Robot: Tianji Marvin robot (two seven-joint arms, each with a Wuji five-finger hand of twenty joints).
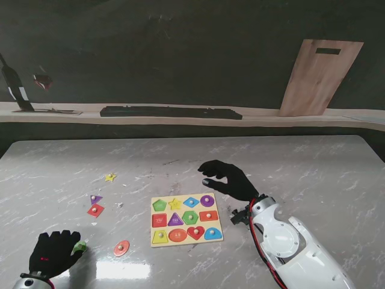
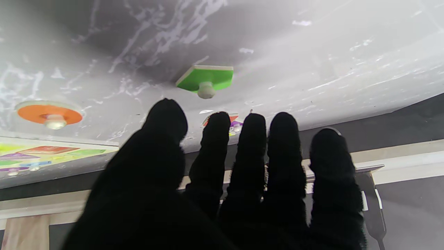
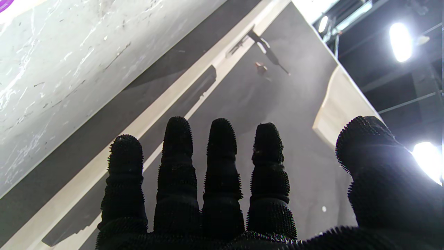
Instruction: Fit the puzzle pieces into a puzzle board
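At lower left of the stand view my left hand (image 1: 54, 253), spread and empty, nears the green piece (image 2: 205, 78): seemingly light, rigid, best pinched by its knob.

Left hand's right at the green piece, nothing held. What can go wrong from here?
1. The green piece lies flat with only a small knob, just past the left hand's fingers; a clumsy close may push it away.
2. The orange round piece lies close beside it and could get knocked.
3. The right hand hovers open by the puzzle board; lowering it could shift the board.
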